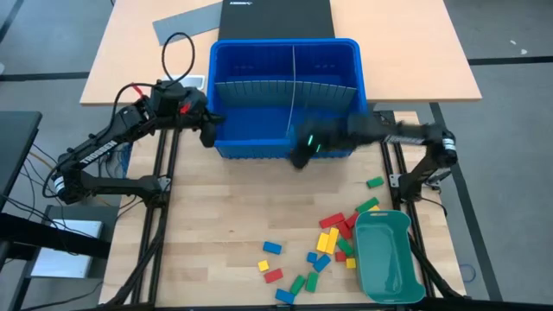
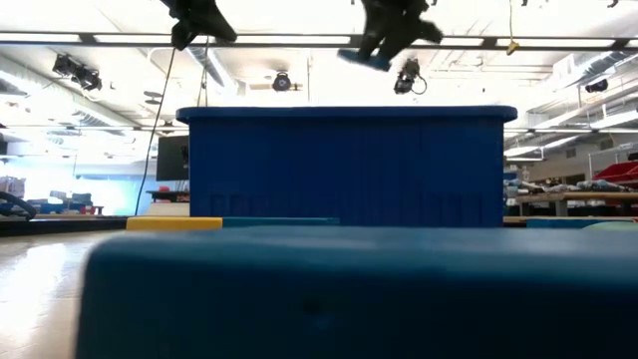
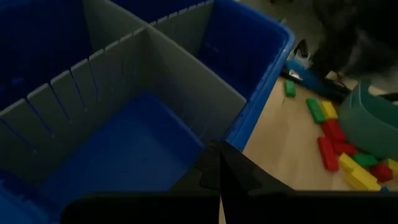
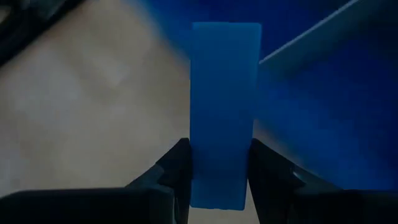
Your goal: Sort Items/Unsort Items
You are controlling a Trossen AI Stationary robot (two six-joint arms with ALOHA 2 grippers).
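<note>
Right wrist view gives me the clearest read: my right jaws (image 4: 219,171) are clamped on the sides of a blue block (image 4: 224,112), which stands up between the fingers with bin wall behind it. From overhead, that right gripper (image 1: 302,154) sits at the near wall of the blue bin (image 1: 285,52), toward its right half. The low view shows the held block raised above the bin's rim.

My left jaws (image 3: 219,177) look pressed together, tips touching, at the bin's near left corner, looking over the grey divider (image 3: 124,68) into the compartments.

I see the other blocks (image 1: 333,238) scattered on the wooden table (image 1: 216,225) near the right side, red, yellow, green and blue mixed, mostly just left of the teal tray (image 1: 386,259). One green block (image 1: 374,182) lies apart, farther toward the bin.
</note>
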